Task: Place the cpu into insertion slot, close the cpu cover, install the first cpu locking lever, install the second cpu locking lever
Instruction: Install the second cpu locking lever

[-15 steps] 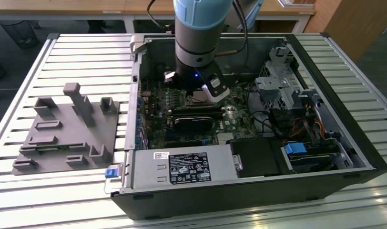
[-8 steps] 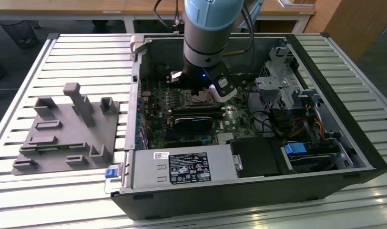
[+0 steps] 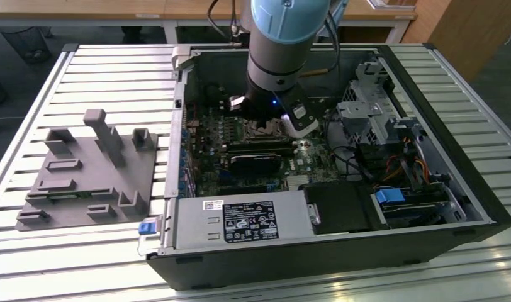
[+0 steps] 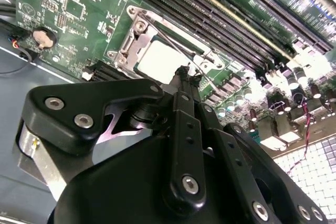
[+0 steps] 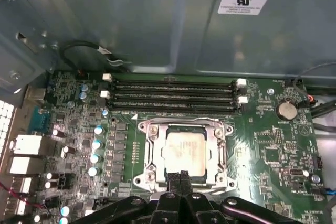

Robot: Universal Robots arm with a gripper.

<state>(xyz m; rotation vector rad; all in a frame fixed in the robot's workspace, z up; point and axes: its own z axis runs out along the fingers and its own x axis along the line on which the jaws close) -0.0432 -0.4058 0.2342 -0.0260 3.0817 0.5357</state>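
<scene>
The cpu (image 5: 183,151) lies flat, face up, in the insertion slot (image 5: 152,153) beneath the closed cpu cover (image 5: 217,139), square with the memory slots (image 5: 173,95) beside it, while the gripper (image 5: 180,174), fingers pressed together, hovers at the cover's edge farthest from those slots

the gripper (image 5: 180,176) hangs low inside the open computer case (image 3: 457,189), fingers together just above the near edge of the cpu cover (image 5: 185,153). four long memory slots (image 5: 173,95) run close beside the socket's far side. the case's back wall (image 5: 157,19) rises beyond them. in the exterior view, drive cages (image 3: 377,107) crowd the right, the power supply (image 3: 238,221) the front.
</scene>
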